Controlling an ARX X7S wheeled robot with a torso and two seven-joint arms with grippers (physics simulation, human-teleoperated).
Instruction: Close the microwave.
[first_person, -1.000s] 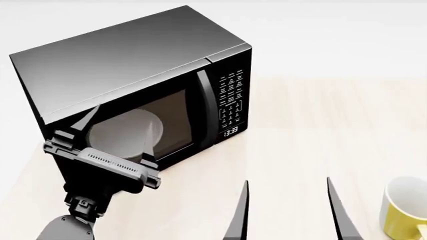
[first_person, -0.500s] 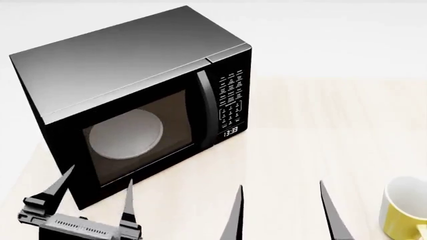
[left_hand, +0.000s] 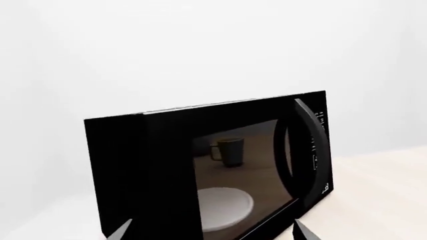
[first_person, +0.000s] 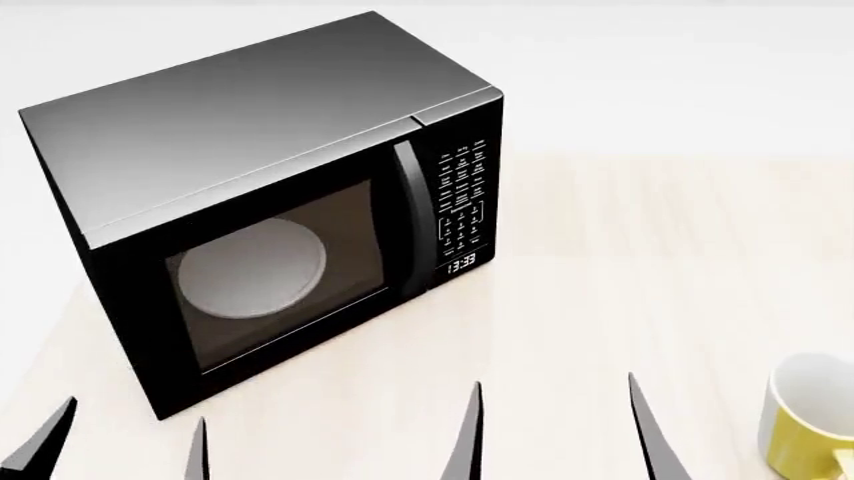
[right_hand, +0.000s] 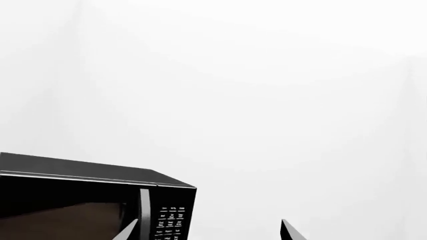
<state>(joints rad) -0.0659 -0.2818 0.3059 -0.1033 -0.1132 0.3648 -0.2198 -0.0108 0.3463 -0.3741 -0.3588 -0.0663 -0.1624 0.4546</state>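
Microwave (first_person: 267, 200) on the table (first_person: 641, 280), left of centre; door looks flush with the keypad panel, so closing seems done. Left gripper (first_person: 127, 445) low before it, prongs apart, empty. Right gripper (first_person: 554, 430) likewise apart. Yellow mug (first_person: 807, 415) far right. Next: just keep clear

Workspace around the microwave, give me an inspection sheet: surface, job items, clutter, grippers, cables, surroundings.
Surface: pale wood-grain table, bare in front of the microwave.
Job's things: microwave with door flush to the body, handle beside the keypad, white turntable visible through the glass.
Clutter: yellow mug at the table's right edge.
Grippers: left gripper and right gripper both open, holding nothing, low in the head view.
Cables: nothing seen.
Surroundings: plain white backdrop.
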